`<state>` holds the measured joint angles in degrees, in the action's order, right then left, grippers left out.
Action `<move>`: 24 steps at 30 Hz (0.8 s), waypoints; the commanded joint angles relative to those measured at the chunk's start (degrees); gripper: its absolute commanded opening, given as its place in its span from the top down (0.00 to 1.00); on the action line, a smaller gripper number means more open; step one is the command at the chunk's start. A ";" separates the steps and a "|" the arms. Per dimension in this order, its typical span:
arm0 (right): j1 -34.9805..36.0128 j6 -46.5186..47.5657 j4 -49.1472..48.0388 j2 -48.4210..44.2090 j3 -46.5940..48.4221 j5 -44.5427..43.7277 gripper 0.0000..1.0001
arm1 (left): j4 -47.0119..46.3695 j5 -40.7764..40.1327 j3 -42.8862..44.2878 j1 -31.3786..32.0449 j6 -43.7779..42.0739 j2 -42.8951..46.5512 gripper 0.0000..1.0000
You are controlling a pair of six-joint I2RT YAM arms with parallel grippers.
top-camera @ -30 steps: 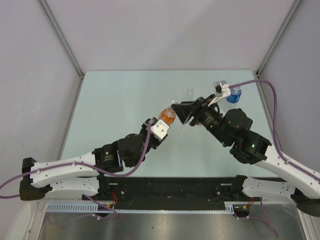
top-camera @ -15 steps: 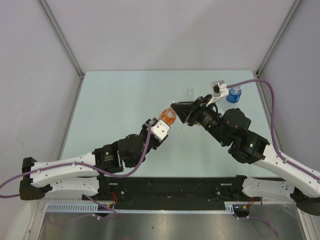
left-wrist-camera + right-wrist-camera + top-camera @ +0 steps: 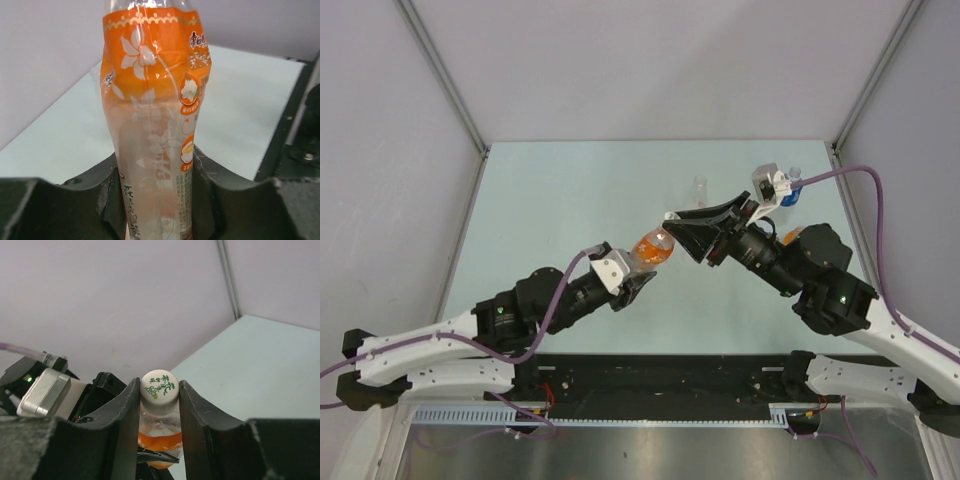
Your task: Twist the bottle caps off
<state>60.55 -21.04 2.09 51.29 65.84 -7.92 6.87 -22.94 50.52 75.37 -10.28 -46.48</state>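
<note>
An orange-drink bottle [image 3: 652, 246] with an orange flowered label [image 3: 155, 95] hangs tilted above the table's middle. My left gripper [image 3: 640, 265] is shut on its lower body, fingers [image 3: 212, 185] pressed against both sides. Its white bottle cap [image 3: 160, 386], printed in green, sits between the fingers [image 3: 192, 407] of my right gripper [image 3: 159, 392], which is shut on the cap. In the top view the right gripper [image 3: 674, 234] meets the bottle's neck from the right and the cap shows at its fingertips.
A blue bottle [image 3: 790, 186] stands at the back right, partly behind the right wrist camera. A clear bottle [image 3: 701, 185] stands behind the grippers. Something orange [image 3: 792, 236] shows beside the right forearm. Grey walls enclose the pale green table [image 3: 550, 220].
My right gripper has closed onto the cap. The right wrist has turned and its forearm has swung right. The left arm has turned, still holding the bottle.
</note>
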 commanded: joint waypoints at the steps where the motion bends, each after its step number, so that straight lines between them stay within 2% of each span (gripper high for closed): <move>1: -3.07 6.09 -5.77 -2.68 -0.28 7.29 1.00 | 1.91 21.60 5.28 -1.36 3.25 1.40 1.00; 5: -6.15 6.80 -7.18 -3.30 -0.63 22.11 1.00 | 4.20 35.66 9.23 -5.76 7.54 -0.01 1.00; 11: -10.01 5.75 -10.61 -3.30 -0.72 41.72 1.00 | 2.53 56.05 11.09 -12.87 13.70 -1.77 1.00; 17: -13.26 2.23 -13.86 -2.42 -0.72 56.67 1.00 | -0.18 69.93 12.32 -16.92 18.54 -4.67 1.00; 24: -15.64 -2.69 -19.30 -1.01 -0.72 69.96 1.00 | -6.70 81.02 11.97 -20.09 24.95 -7.31 1.00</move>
<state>45.50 -20.32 -13.96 48.42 65.47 46.57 7.60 45.60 60.40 56.62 7.66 -52.31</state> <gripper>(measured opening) 0.369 0.459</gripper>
